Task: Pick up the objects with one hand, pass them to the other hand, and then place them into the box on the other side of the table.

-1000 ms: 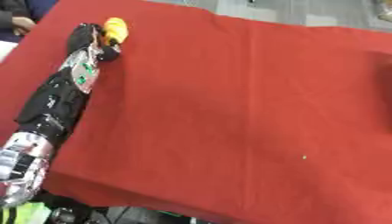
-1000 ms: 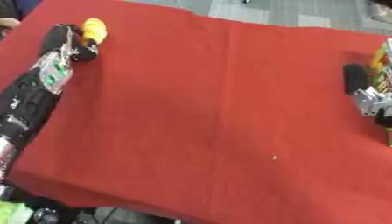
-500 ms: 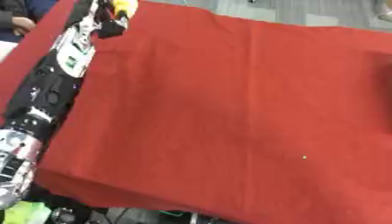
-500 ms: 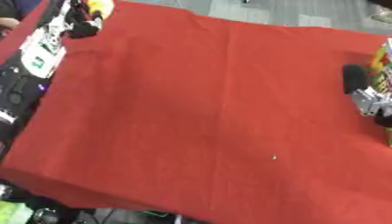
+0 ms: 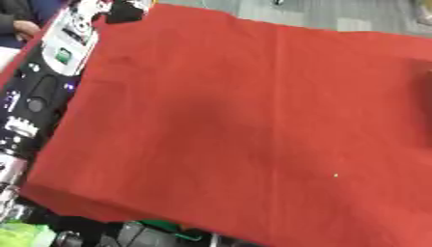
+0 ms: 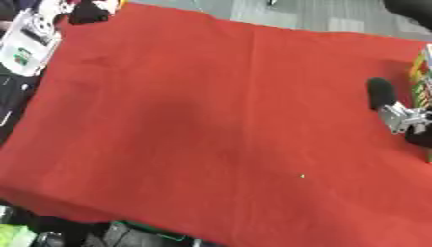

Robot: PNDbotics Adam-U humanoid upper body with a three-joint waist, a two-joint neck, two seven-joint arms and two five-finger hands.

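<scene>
— So where has the yellow thing gone?

— My left hand [image 5: 127,8] lifted it up near the table's [image 5: 253,120] far left corner; I can't tell if it's still held.

— And the right hand [image 6: 397,108]?

— Waiting by the colourful box [image 6: 420,72], fingers unreadable. No handover happened.

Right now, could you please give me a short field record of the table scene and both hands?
surface: red cloth over the table
left arm: along the left edge, reaching to the far left corner
left hand: at the top edge, fingers unclear
right hand: near the right edge, partly cut off
colourful item: at the right edge, kind unclear
</scene>
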